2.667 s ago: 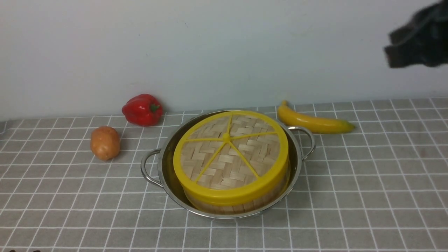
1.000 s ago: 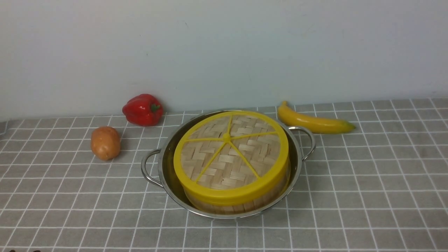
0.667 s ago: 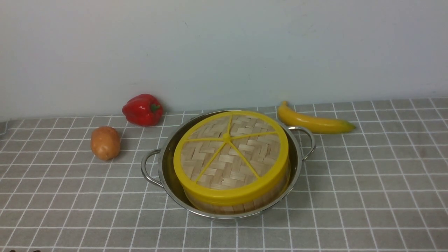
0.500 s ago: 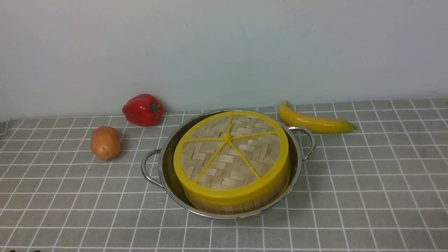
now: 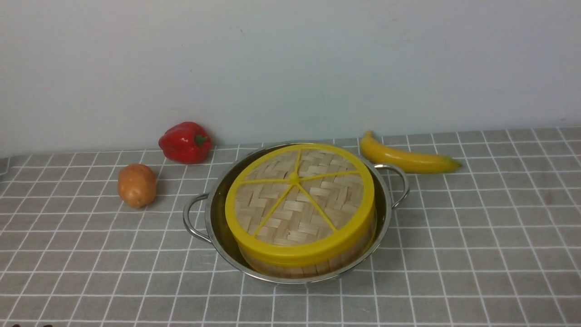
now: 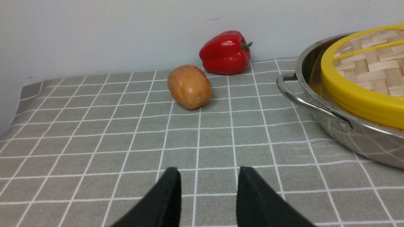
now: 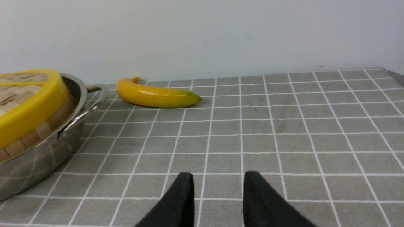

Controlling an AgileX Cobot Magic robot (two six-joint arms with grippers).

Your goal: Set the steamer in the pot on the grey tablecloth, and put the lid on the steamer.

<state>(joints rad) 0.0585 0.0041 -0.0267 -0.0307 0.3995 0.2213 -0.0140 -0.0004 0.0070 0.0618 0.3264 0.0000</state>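
The shiny steel pot (image 5: 213, 218) stands in the middle of the grey tablecloth (image 5: 476, 236). Inside it sits the bamboo steamer (image 5: 313, 265), and the woven lid (image 5: 297, 202) with yellow rim and spokes rests on top of it. Neither arm shows in the front view. In the left wrist view my left gripper (image 6: 208, 171) hangs open over bare cloth, left of the pot (image 6: 347, 138). In the right wrist view my right gripper (image 7: 217, 176) is open over bare cloth, right of the pot (image 7: 41, 157). Nothing is between either pair of fingers.
A red bell pepper (image 5: 185, 142) lies by the back wall and a potato (image 5: 136, 185) sits just in front of it, both left of the pot. A banana (image 5: 406, 158) lies behind the pot's right handle. The cloth's left edge (image 6: 19, 104) drops off near the wall.
The dark right arm that hung at the upper right earlier has left the front view. Pot, steamer and lid have not moved.
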